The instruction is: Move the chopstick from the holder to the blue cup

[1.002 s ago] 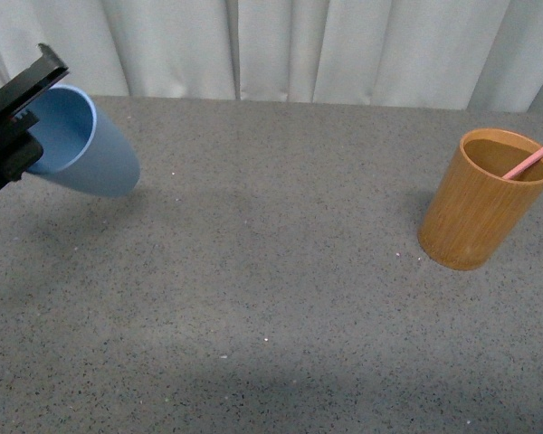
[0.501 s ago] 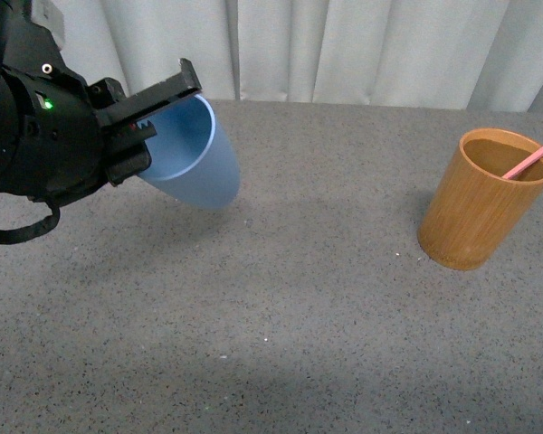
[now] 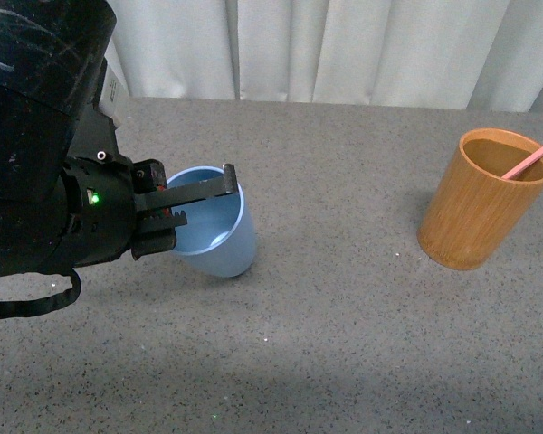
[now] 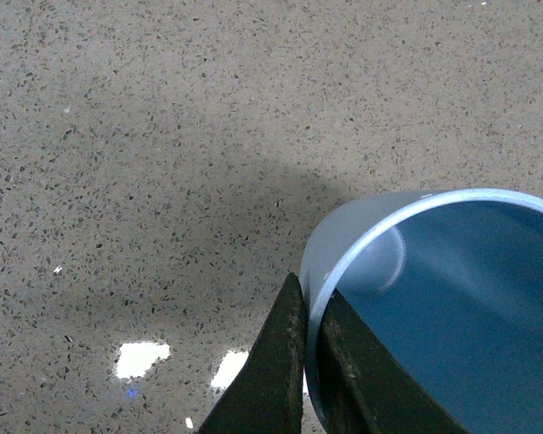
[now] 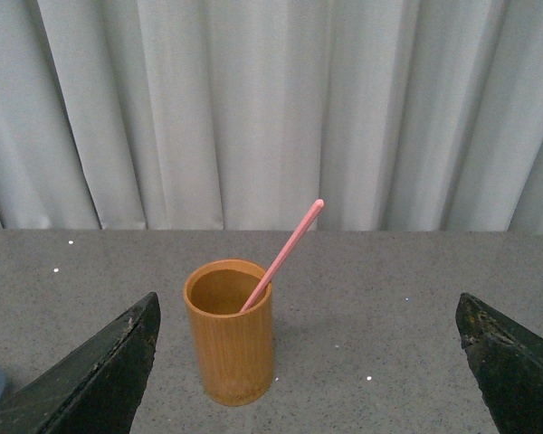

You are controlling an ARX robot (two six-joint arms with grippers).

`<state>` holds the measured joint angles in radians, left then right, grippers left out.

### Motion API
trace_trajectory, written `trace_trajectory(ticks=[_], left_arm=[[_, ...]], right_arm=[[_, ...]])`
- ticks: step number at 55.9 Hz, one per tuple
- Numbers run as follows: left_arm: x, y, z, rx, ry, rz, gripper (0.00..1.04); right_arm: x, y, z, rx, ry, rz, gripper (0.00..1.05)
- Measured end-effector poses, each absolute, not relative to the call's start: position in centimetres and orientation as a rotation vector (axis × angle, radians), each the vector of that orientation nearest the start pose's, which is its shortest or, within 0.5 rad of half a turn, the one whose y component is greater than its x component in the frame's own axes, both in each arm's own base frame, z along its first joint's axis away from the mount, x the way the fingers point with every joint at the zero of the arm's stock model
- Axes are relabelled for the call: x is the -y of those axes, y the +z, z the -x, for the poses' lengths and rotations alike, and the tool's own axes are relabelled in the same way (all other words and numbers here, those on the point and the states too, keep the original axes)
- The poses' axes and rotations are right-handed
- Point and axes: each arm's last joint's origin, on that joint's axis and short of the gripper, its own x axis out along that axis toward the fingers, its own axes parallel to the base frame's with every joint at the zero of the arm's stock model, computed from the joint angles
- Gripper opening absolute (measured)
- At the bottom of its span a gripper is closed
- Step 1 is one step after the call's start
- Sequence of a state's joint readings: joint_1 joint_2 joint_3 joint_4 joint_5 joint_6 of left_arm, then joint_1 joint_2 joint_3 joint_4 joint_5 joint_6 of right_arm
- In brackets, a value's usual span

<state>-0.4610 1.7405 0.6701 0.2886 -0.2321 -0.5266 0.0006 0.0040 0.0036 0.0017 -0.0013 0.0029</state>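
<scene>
Left tool [image 3: 202,192]: clamped on the blue cup [image 3: 224,242] rim, cup near upright, left-centre of the bench [image 3: 344,344].
Right tool [image 5: 305,307]: spread wide, holding nothing.
Chopstick [image 3: 530,160]: leaning in the holder [image 3: 475,217], far right.

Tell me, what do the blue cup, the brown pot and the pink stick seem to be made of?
The blue cup looks like plastic: smooth, evenly coloured, with a soft sheen and a thin wall. The brown pot looks like bamboo or wood: fine vertical grain, thick rim, satin finish. The pink stick is unclear, perhaps plastic or painted wood: uniform colour, no grain visible.
</scene>
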Motion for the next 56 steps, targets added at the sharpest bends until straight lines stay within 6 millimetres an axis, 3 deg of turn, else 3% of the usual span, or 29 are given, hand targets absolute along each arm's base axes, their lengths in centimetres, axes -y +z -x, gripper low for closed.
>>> trace_trajectory(ticks=[13, 37, 48, 56], left_arm=[[12.9, 10.7, -27.4, -0.780, -0.021, 0.231, 0.06], [12.6, 11.0, -27.6, -0.766, -0.007, 0.268, 0.70], [11.0, 13.0, -28.3, -0.680, 0.054, 0.373, 0.99], [9.1, 14.4, -28.1, -0.618, 0.102, 0.448, 0.98]], right_arm=[[0.0, 16.5, -9.8, 0.001, 0.002, -0.003, 0.95], [0.0, 16.5, -9.8, 0.001, 0.002, -0.003, 0.95], [0.0, 16.5, -9.8, 0.001, 0.002, -0.003, 0.95], [0.0, 16.5, -9.8, 0.001, 0.002, -0.003, 0.95]])
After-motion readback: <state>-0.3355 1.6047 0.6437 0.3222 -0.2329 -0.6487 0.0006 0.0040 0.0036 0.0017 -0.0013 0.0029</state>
